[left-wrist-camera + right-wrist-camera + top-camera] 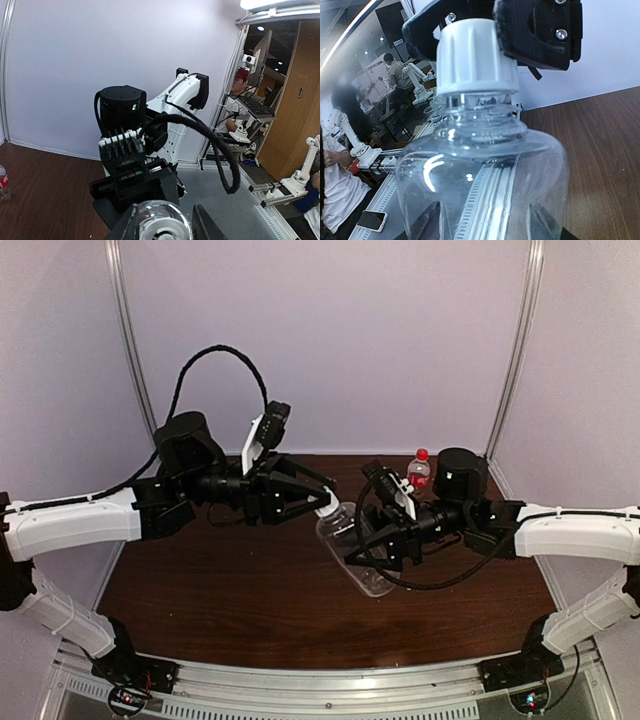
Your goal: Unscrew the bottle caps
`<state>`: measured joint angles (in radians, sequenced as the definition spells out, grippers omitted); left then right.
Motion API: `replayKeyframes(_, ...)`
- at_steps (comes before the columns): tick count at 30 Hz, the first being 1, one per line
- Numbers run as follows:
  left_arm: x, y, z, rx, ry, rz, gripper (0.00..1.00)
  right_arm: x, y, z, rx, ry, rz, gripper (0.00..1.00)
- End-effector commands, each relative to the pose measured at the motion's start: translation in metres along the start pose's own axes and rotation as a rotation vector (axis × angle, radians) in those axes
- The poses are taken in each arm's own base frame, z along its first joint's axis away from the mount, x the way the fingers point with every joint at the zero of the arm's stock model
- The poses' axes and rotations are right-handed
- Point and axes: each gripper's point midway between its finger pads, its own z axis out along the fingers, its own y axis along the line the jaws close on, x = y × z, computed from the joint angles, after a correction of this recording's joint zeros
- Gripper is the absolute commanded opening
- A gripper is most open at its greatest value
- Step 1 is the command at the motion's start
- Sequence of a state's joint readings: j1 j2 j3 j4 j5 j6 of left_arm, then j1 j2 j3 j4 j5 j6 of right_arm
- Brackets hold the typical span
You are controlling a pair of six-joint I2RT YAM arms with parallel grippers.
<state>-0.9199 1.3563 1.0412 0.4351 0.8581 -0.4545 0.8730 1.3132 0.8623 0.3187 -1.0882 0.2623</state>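
The left arm reaches in from the left over the dark brown wooden bench (240, 590). Its left tool (322, 500) is closing around the white ribbed plastic screw cap (328, 511). In the right wrist view, the black fingers (540, 30) of that tool are on both sides of the cap (475, 55). The cap sits on the neck of the clear unlabelled plastic bottle (480, 170).

From above, this bottle (372, 583) is near the middle of the bench, between the two arms. It lies slanted, with its neck pointing left and back and its base toward the near edge. The base is clear of the bench.

The right tool (378, 545) comes in from the right and holds the bottle around its body, with its jaws set as wide as the bottle.

Further right and back, near the rear wall, a small clear plastic bottle with a red label band (419, 476) stands upright on the bench. Its red plastic cap (422, 454) is on top. It stands just beside the right arm's dark wrist joint, and neither tool touches it. The left wrist view shows it at the left edge (2, 182).
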Motion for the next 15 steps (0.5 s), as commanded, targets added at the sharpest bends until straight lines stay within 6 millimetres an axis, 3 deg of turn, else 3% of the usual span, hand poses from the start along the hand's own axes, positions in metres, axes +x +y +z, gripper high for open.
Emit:
replayKeyframes(1,0.001,0.005,0.000,-0.008,-0.015,-0.002,0.35,-0.008,-0.007,-0.002,0.045,-0.033,-0.026,0.34)
replayKeyframes(5,0.002,0.009,0.000,-0.042,-0.013,-0.014,0.28,-0.010,-0.012,-0.003,0.087,-0.033,-0.026,0.34)
replayKeyframes(8,0.003,0.019,0.003,-0.122,0.000,-0.043,0.20,-0.012,-0.028,-0.008,0.198,-0.031,-0.032,0.34)
replayKeyframes(15,0.007,0.067,-0.005,-0.486,-0.017,-0.232,0.15,-0.021,-0.076,-0.038,0.574,-0.043,-0.074,0.34)
